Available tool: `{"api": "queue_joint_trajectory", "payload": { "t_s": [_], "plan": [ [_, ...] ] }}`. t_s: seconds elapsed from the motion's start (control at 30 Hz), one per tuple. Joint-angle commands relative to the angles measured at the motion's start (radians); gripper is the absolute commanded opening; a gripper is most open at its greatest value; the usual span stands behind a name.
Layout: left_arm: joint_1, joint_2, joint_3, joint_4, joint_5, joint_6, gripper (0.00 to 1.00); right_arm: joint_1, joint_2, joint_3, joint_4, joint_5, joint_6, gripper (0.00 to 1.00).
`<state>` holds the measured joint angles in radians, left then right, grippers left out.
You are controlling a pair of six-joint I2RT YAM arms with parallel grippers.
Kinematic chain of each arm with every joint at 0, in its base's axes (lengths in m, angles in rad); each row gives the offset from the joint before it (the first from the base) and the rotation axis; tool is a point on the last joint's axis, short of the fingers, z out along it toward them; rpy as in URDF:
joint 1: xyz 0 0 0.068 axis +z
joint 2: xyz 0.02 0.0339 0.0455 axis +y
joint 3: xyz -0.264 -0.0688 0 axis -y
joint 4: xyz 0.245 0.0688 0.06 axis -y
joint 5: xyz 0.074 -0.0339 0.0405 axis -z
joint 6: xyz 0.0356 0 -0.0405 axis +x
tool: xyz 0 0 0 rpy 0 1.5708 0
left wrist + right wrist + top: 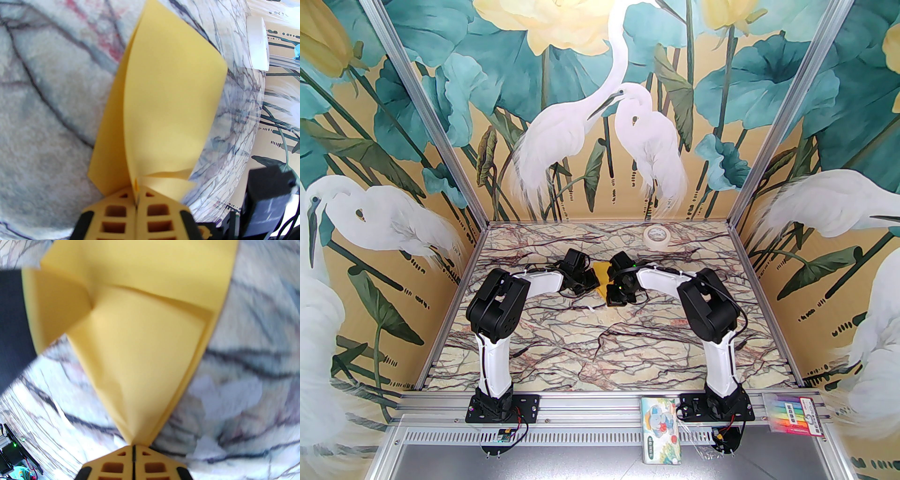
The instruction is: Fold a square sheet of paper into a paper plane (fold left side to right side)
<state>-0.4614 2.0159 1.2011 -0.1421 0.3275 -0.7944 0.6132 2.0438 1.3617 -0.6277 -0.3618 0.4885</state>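
Two end effectors grasp one workpiece, the paper (602, 275). It sits between them at mid-counter (600, 347), nearer the arm bases than the tape roll (656, 234) is and slightly to the left of it.

Left end effector (136, 188): clenched on an edge of the paper. Two layers rise from the pinch and curve apart, so the fold here is loose, not creased.

Right end effector (133, 446): clenched on a pointed tip of the paper, where several layers and diagonal creases converge.

Orientation: in the top view the yellow strip runs lengthwise from the tape-roll side toward the bases. The left end effector stands on the side away from the roll and the right one on the roll's side. Both touch the paper, so neither arm is nearer.

Assessment: the paper is partly folded and appears held roughly flat rather than on edge. Contact with the counter cannot be confirmed. The left-over-right fold depends on carrying the left layer across the long axis toward the right end effector, which should anchor the tip. Pulling along that axis risks slipping or tearing.
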Motion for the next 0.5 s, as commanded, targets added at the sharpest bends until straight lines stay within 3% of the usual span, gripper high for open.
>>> {"api": "queue_joint_trajectory", "payload": {
  "t_s": [0.0, 0.27, 0.47],
  "plan": [
    [0.007, 0.029, 0.017, -0.016, -0.029, -0.008, 0.00, 0.011, -0.027, -0.032, -0.069, 0.022, -0.002, 0.06],
    [0.007, 0.032, 0.028, -0.029, -0.021, 0.011, 0.00, -0.059, -0.069, 0.004, -0.020, 0.007, 0.027, 0.07],
    [0.007, 0.034, 0.038, -0.040, -0.012, 0.024, 0.00, -0.135, -0.005, 0.063, 0.102, -0.111, 0.116, 0.15]
  ]
}}
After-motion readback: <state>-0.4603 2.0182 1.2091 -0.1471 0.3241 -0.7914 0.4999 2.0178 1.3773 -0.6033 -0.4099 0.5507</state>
